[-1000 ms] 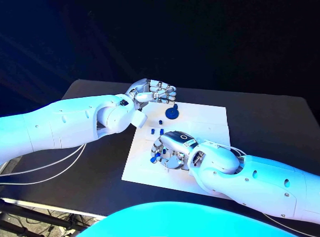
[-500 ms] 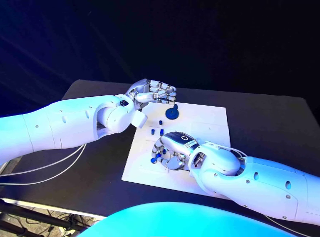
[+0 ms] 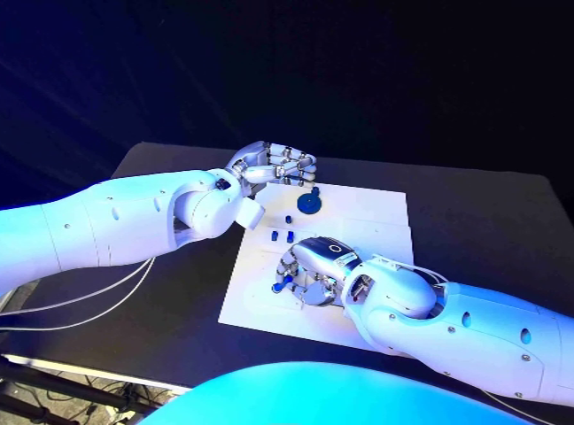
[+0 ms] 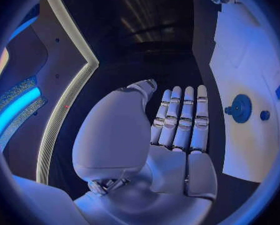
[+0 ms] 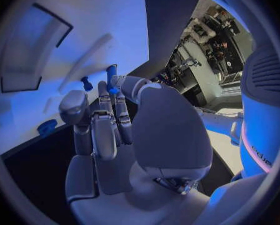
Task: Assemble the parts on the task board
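White task board (image 3: 364, 221) at frame centre, on the black table (image 3: 492, 221). Blue round part (image 3: 310, 203) near its upper left corner, just right of the left hand (image 3: 272, 164), apart from it. Left hand at the board's upper left edge, fingers straight and side by side, holding nothing. Lower on the board, right hand (image 3: 315, 270) pinching a blue peg (image 5: 111, 79) between thumb and fingertips; three small blue pegs (image 3: 281, 235) just above it.

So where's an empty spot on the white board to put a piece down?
The white task board is bare along its far right side, beyond the round blue disc part. It is crowded near the right hand and the small blue pegs.
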You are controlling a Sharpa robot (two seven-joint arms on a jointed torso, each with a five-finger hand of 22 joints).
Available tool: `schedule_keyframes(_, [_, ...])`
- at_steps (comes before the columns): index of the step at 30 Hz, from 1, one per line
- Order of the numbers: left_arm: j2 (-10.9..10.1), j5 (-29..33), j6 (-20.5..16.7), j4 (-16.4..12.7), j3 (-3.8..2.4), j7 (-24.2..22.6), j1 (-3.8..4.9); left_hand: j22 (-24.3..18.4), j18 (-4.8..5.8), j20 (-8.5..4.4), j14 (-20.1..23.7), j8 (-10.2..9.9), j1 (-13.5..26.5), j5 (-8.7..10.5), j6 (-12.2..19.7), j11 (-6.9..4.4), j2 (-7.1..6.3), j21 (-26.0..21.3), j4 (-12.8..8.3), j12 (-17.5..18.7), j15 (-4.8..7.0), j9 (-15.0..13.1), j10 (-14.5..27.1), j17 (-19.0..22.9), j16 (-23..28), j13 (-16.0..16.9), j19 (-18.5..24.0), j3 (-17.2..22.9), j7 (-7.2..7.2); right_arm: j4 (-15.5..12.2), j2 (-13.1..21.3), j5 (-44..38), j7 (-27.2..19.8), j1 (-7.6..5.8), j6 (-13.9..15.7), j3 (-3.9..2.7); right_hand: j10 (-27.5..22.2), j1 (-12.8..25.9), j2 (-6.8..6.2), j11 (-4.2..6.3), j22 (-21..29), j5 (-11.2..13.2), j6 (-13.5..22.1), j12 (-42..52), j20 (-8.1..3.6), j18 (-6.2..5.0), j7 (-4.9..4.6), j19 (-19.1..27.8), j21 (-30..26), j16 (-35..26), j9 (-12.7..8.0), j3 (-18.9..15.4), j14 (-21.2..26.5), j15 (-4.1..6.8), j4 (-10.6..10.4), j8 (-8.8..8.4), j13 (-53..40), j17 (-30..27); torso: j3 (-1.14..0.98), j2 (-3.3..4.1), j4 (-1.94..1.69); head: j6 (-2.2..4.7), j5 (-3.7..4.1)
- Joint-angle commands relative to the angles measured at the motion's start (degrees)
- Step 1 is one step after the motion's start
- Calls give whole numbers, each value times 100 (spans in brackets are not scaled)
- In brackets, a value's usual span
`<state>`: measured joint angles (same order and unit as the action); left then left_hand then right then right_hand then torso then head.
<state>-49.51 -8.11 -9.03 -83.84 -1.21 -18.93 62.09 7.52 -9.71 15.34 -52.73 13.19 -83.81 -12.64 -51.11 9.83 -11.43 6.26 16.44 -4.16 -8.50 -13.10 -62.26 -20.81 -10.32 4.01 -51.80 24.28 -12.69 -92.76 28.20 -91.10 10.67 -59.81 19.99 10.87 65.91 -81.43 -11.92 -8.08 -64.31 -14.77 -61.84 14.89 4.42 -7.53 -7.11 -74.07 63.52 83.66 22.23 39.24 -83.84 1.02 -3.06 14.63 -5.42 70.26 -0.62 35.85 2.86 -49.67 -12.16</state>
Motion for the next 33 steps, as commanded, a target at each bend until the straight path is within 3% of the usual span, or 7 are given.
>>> schedule_keyframes(1, [5,4,93,-9,-3,-31,2,-6,-81,4,-35,-33,45,-33,-2,14,30,-17,-5,15,11,9,7,0,20,0,-49,24,-19,-9,8,-127,79,-1,-134,1,543,-11,72,494,-5,-17,-28,27,1,74,-29,14,14,25,4,62,-245,32,82,11,-4,5,-3,2,-1,-6,-2])
schedule_keyframes(21, [7,6,92,-13,-1,-24,2,-24,-82,5,-41,-36,55,-32,-5,12,37,-35,-9,13,11,14,9,-2,36,1,-59,28,-15,85,-250,-415,225,-54,-530,23,528,70,63,486,39,-11,-7,3,6,60,-36,61,-44,6,19,61,-232,26,114,16,-11,-51,2,1,-1,-1,12])
schedule_keyframes(33, [-6,6,94,-25,-1,-16,2,-29,-82,6,-44,-35,59,-32,-8,11,41,-41,-9,12,12,16,8,-3,41,2,-63,29,-12,68,-334,-587,226,-80,-433,44,406,261,17,452,62,3,113,-90,38,52,-72,108,-109,1,47,-59,-230,-7,198,-2,-21,-51,2,1,-2,14,1])
